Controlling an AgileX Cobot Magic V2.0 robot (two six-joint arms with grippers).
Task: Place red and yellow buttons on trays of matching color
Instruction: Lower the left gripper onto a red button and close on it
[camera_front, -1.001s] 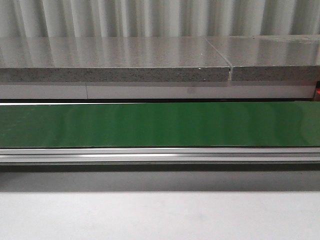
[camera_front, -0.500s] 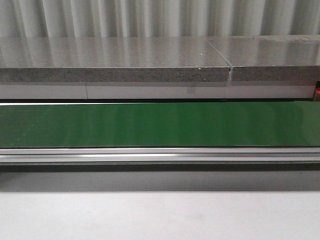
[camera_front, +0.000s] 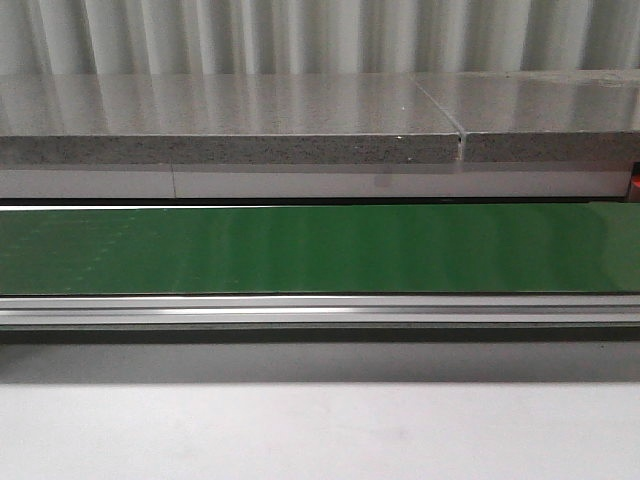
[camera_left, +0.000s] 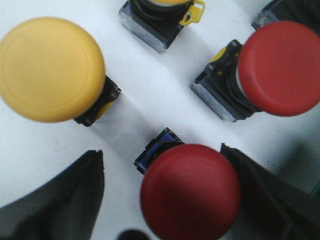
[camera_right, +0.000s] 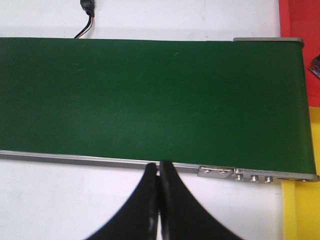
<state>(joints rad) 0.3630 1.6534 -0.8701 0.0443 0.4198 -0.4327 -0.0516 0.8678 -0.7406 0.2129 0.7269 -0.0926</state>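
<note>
Nothing has moved in the front view since the earlier frames: green conveyor belt (camera_front: 320, 250), grey stone ledge (camera_front: 230, 135) behind it.

Left gripper (camera_left: 165, 200): fingers spread wide, either side of a red button (camera_left: 189, 192) standing on the white table (camera_left: 155, 110); contact not clear, view blurred.
Second red button (camera_left: 280, 67) and yellow button (camera_left: 50, 70) nearby.

Right gripper (camera_right: 159, 200): fingertips pressed together, holding nothing, near the belt's edge.
Red tray (camera_right: 300, 25) and yellow tray (camera_right: 302, 210) at the belt's end.
</note>
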